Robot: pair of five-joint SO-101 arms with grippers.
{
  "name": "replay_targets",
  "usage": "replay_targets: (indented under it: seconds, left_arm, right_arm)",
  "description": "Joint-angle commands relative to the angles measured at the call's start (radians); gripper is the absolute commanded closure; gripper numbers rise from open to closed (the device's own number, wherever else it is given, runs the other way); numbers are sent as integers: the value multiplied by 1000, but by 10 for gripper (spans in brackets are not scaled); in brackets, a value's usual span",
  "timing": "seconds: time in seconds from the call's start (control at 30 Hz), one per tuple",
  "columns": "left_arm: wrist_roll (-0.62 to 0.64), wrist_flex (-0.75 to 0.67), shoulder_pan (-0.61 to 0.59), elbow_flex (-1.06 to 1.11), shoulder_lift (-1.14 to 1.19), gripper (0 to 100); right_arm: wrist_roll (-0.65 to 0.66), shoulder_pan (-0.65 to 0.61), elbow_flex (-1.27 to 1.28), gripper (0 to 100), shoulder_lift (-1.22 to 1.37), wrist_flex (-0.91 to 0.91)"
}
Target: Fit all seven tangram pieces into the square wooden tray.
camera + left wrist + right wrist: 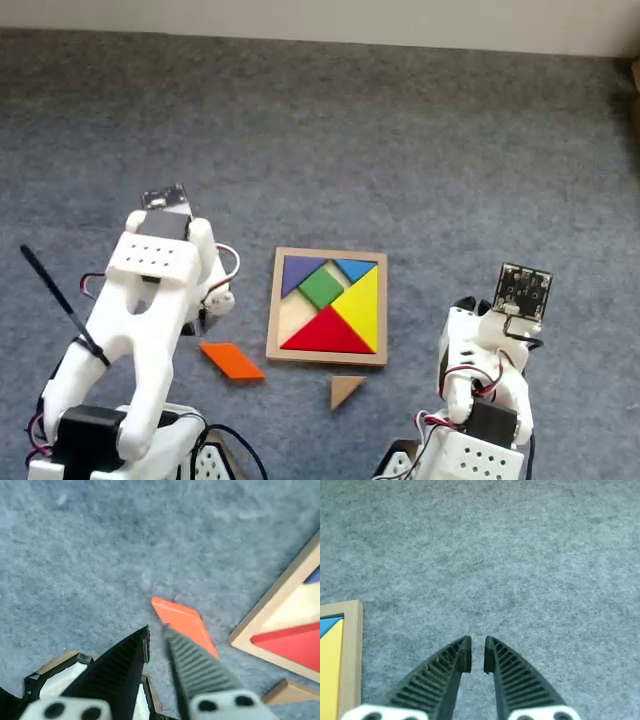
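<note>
High view looks down from overhead, wrist views from close above; all share the tray (272, 300).

Grey table (400, 150) holds tray (273, 312), orange parallelogram (232, 360) — and tan triangle (345, 389).

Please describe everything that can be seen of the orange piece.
The orange piece is a thin, flat parallelogram, evenly orange, seemingly painted wood. It lies flat on the grey carpet, outside the tray, near the tray's lower left corner in the high view but apart from it. The left gripper hangs close over one end; whether it touches cannot be told.
</note>
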Motion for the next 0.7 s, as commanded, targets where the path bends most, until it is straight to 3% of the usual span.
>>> replay_targets:
  seconds: [0.0,0.13,0.5,0.67]
  left_arm:
    - [-2,-14,-12,28,-24,746]
    - [0,-43,15,104,-24,670]
    - [2,-431,38,398,-24,671]
    - [66,-462,39,414,-25,682]
  right_arm:
    - [-5,-16,104,944,-5,-4]
    - [-5,-16,104,944,-5,-4]
    - [-5,-16,104,944,-5,-4]
    - [-5,-16,104,944,-5,-4]
